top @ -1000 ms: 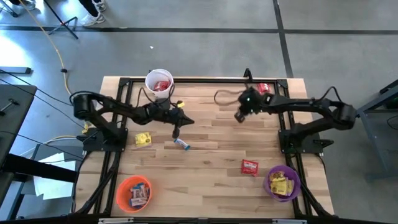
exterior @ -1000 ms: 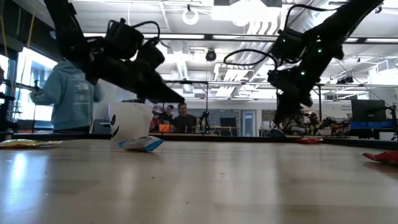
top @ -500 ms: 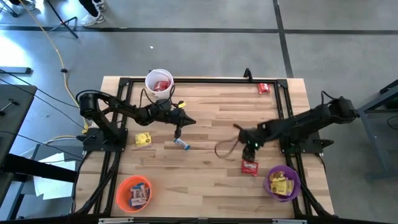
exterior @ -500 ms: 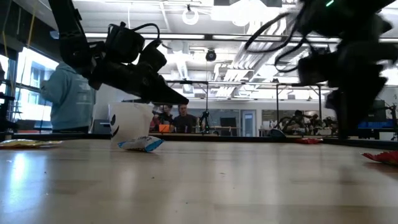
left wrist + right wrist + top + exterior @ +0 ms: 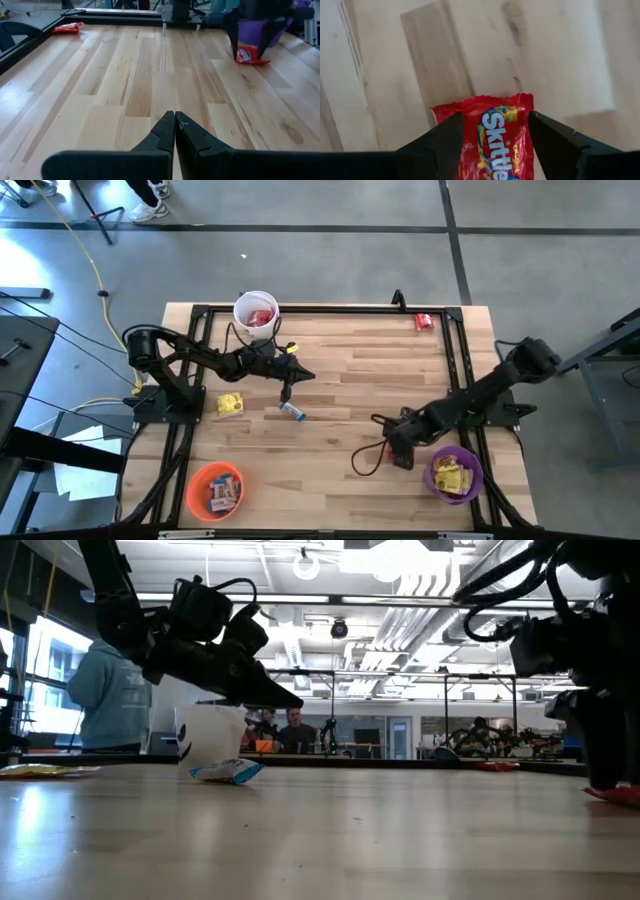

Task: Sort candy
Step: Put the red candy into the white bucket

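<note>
A red candy packet [image 5: 495,137] lies flat on the table near the purple cup [image 5: 455,473]. My right gripper [image 5: 495,145] points down over it, open, one finger on each side of the packet; whether they touch it I cannot tell. My left gripper [image 5: 175,120] is shut and empty, hanging just above the table near a blue-and-white candy bar [image 5: 292,411]. A yellow packet [image 5: 230,403] lies to the left of the bar. Another red packet [image 5: 424,322] lies at the far right corner.
A white cup [image 5: 256,312] holding red candy stands at the far edge. An orange cup [image 5: 215,489] with blue-and-white bars stands at the near left. The purple cup holds yellow packets. A black frame [image 5: 330,308] borders the table. A person [image 5: 110,700] stands beyond it.
My right gripper has swung from the far right part of the table toward the near edge, sinking a little and tipping steeply down, and now stands over the red packet beside the purple cup. The candies have not moved.
</note>
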